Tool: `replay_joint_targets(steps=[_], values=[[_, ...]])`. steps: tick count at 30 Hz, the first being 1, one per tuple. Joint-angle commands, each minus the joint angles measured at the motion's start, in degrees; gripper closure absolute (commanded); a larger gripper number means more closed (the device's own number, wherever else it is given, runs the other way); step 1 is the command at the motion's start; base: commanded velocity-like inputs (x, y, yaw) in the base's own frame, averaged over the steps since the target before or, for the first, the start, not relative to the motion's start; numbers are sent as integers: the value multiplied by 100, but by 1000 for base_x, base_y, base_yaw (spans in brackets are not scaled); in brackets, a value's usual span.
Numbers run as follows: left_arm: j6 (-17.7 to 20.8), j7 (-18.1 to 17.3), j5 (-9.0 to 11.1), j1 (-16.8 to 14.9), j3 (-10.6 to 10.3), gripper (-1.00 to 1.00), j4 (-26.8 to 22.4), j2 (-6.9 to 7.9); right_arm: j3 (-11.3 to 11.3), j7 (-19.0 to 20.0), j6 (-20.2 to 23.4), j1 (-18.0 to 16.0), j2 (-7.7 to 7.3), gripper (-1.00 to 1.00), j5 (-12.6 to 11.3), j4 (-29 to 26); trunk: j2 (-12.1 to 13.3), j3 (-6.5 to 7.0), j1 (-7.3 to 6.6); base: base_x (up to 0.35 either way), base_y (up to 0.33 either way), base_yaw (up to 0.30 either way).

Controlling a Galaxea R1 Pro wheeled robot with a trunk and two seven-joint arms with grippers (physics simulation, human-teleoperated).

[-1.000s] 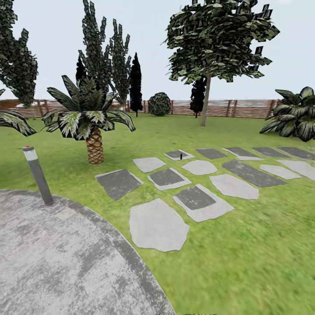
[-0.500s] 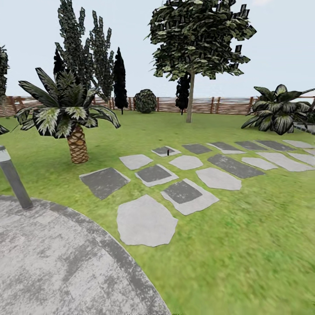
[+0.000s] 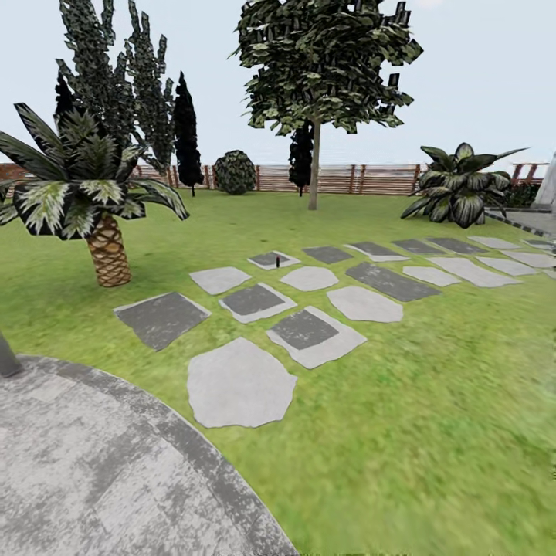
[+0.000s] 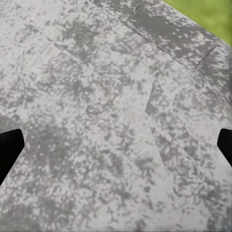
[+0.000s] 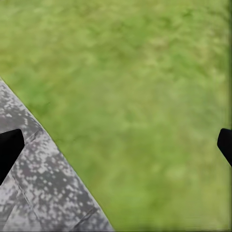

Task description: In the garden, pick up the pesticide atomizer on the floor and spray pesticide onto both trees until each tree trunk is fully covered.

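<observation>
i'm at the rim of the round paving, facing the garden lawn. the step in hand, as i judge it, is finding the atomizer: a small dark upright thing stands on a far stepping stone, well ahead of both sets of fingers, too small to tell for sure. the left gripper hangs over paving with its fingers wide apart and nothing between them; the right gripper is just as spread, over the grass edge. i'd drive along the stones, keep that dark thing centred, and leave both grippers spread until it lies between the fingers. several tall trees rise near the fence.
</observation>
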Motion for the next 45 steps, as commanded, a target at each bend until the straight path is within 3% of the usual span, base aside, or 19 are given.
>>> replay_joint_targets(steps=[1,28,37,45], values=[[0,0,1,0,3,-100,18,0,0,3,0,0,0,-100,0,0,-42,-27,23,0,0,-179],[0,6,4,0,14,-100,116,0,26,23,0,0,1,-100,8,0,-1125,-744,616,0,0,-135],[-6,8,19,0,29,-100,117,31,26,23,0,0,1,-100,9,0,-1125,-825,616,13,-1,-92],[0,9,21,0,31,-100,116,27,26,23,0,0,1,-100,9,4,-1125,-871,616,245,-107,-42]])
